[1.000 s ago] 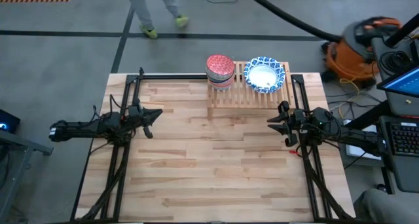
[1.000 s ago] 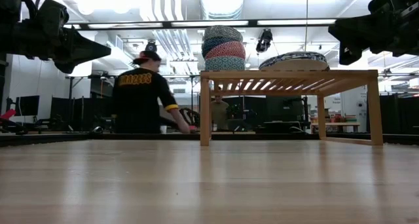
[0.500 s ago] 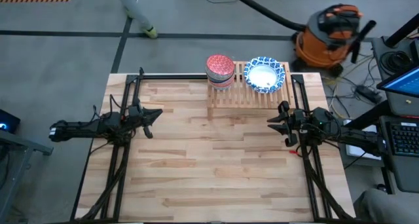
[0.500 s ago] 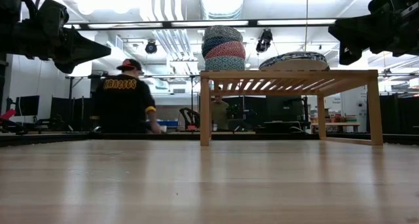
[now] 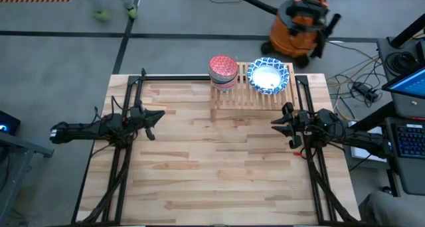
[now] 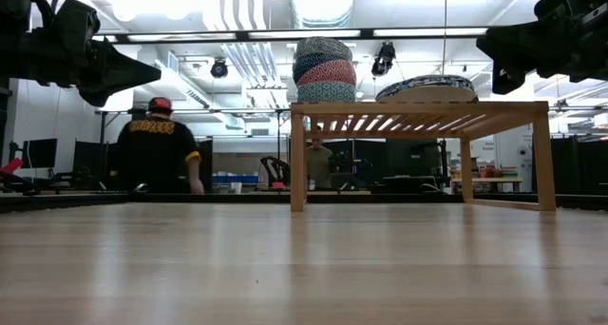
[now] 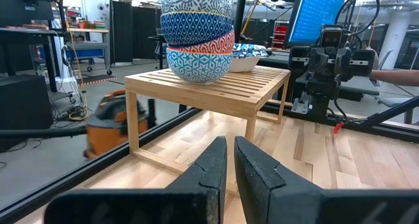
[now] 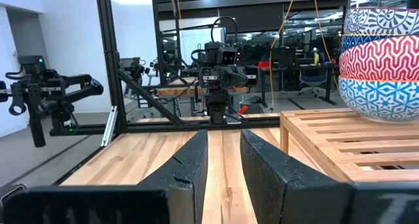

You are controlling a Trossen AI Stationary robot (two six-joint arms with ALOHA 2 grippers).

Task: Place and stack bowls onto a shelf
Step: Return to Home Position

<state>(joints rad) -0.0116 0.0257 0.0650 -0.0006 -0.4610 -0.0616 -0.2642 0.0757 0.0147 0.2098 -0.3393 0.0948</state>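
On the low light-wood slatted shelf [image 5: 232,98] at the table's [image 5: 212,180] far edge, everything is stowed. A stack of four smaller round patterned bowls [image 5: 224,71] stands on the shelf's end towards the left arm. A nest of larger blue-and-white bowls with white insides [image 5: 269,76] sits on the other end.

The bowls look like glazed ceramic, so I judge them stiff, fairly heavy, slick and liable to chip. The tall small stack would tip if nudged. A pinch across a rim, one finger inside and one outside, seems the surest hold.

The left gripper [image 5: 158,117] hangs over the table well out from the shelf, off its small-bowl end. Its fingers [image 7: 213,165] are nearly pressed together and hold nothing. The right gripper [image 5: 275,124] hangs nearer, off the large-bowl end. Its fingers [image 8: 186,168] are slightly spread and empty. Neither touches a bowl.
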